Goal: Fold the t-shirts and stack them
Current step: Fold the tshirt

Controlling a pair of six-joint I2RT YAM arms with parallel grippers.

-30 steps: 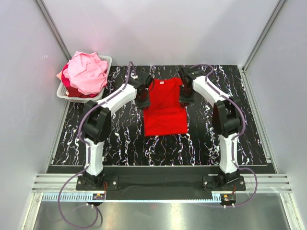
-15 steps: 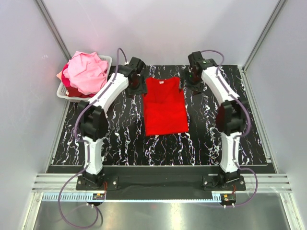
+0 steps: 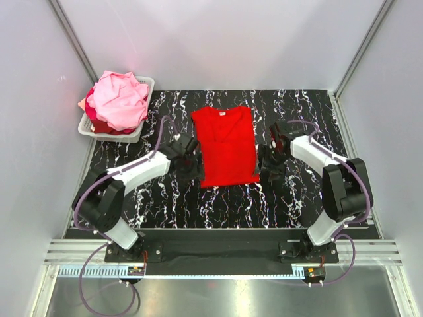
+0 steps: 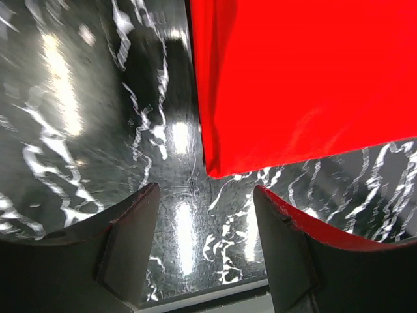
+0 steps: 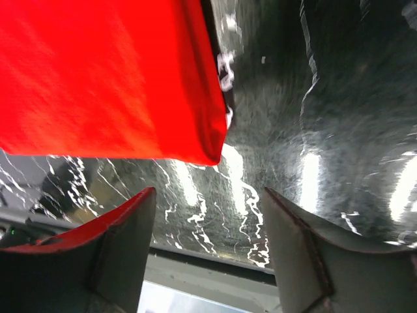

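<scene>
**A:** Where is the red t-shirt (image 3: 226,146)?

**B:** It lies flat in the middle of the tabletop (image 3: 165,198) as a long narrow shape, with the neck at the far end and the hem towards the arms. Its side edges run nearly straight. The left hem corner shows sharp in the left wrist view and the right one in the right wrist view.

**A:** And the fingers?

**B:** The left fingers (image 4: 127,248) are spread wide with only tabletop between them. The shirt's corner is just beyond their tips and not touching. The right fingers (image 5: 120,248) are spread the same way at the other corner and hold nothing.

**A:** Is there room to move?

**B:** There is bare tabletop down both long sides of the shirt and a broad band between the hem and the near edge. The neck end lies close to the far edge. The white basket (image 3: 89,129), heaped with pink t-shirts (image 3: 119,99), sits at the far left corner, well apart from the red one.

**A:** What has changed since half a second ago?

**B:** Both arms were then stretched out to the far end, beside the shoulders. Now the left arm (image 3: 142,170) and the right arm (image 3: 310,148) are drawn back low beside the hem. The shirt lies much where it was.
</scene>
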